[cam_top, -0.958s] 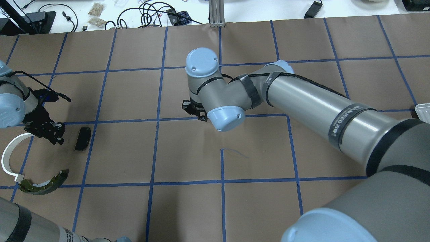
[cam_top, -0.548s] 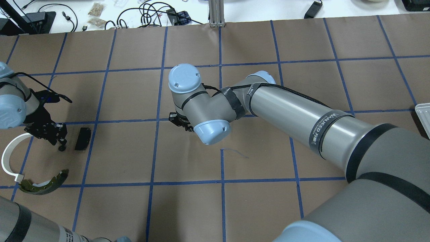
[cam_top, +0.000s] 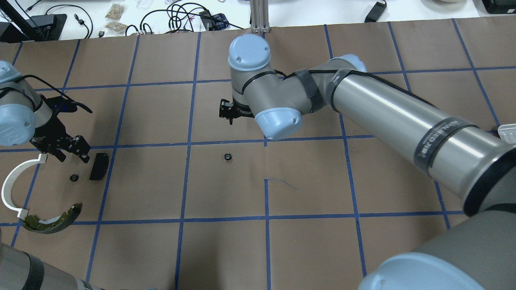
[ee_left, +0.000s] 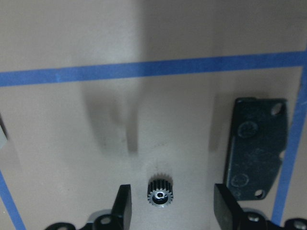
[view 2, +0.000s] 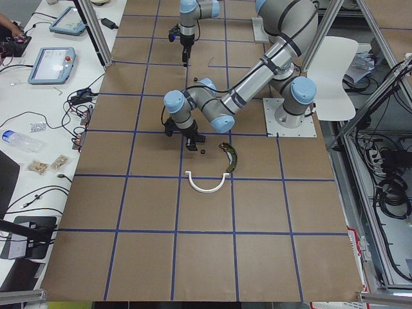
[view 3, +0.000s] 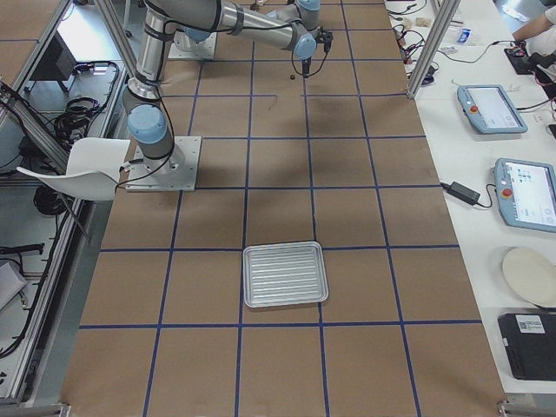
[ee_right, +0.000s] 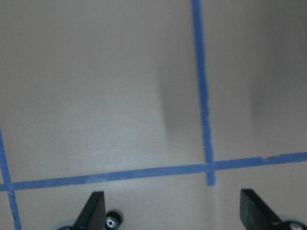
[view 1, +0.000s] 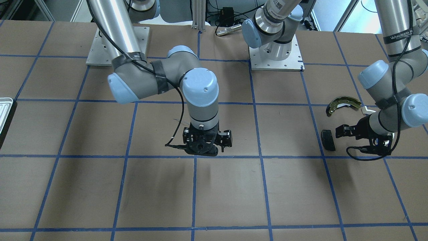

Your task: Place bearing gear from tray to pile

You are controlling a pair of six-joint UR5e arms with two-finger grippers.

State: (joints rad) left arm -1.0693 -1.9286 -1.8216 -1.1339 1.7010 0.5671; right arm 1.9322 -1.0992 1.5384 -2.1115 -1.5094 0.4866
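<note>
Overhead: half a second back my left jaws were down at the small gear (cam_top: 73, 177). Now they have lifted clear, and it lies loose on the bench (cam_top: 225, 249), just beside the black pad (cam_top: 98, 166), with the white arc (cam_top: 12, 183) and the brake shoe (cam_top: 52, 219) near. My right arm has drawn off toward the far side, and a second gear (cam_top: 228, 156) lies bare mid-bench where that arm hovered. The tray (cam_top: 508, 135) shows only a corner at the edge, well apart from both gears.

Left wrist: my left jaws stand apart, a finger (ee_left: 123, 206) on each side of the small gear, neither touching it.

Right wrist: my right jaws are spread wide, with the second gear low beside one finger (ee_right: 93, 211).

Right side: brown paper covers the bench, squared off with blue tape (cam_top: 266, 201). A white counter runs alongside, carrying tablets (view 3: 493, 109) and cables (cam_top: 181, 16), and a white chair (view 3: 91, 165) stands behind my bases.
</note>
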